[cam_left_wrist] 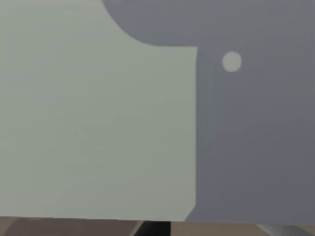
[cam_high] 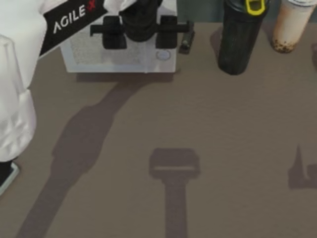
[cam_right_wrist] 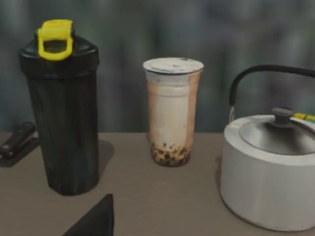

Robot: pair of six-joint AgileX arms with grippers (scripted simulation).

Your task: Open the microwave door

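Top view: small white boxy microwave (cam_high: 119, 62) sits at 11 o'clock on the brown table (cam_high: 198, 148), along the far edge. Its white-framed door with a speckled grey mesh window (cam_high: 94, 52) faces the camera side; one round pale knob (cam_high: 163, 55) shows at the door's 3 o'clock. Left gripper (cam_high: 140, 30) hangs over the microwave's top, black fingers spread wide to either side, clamping nothing visible. A small black stapler-like object (cam_high: 186, 40) lies just beside the microwave at its 3 o'clock. Tall black bottle with a yellow lid loop (cam_high: 241, 34) stands at 1 o'clock, a milk tea cup (cam_high: 293, 25) near it at its 3 o'clock. Right gripper is out of frame.

Left wrist view: flat pale surface (cam_left_wrist: 98, 123) fills most of the frame; cannot tell which part of the microwave.

Right wrist view: bottle, cup and white kettle with black handle (cam_right_wrist: 270, 167) stand in a row.
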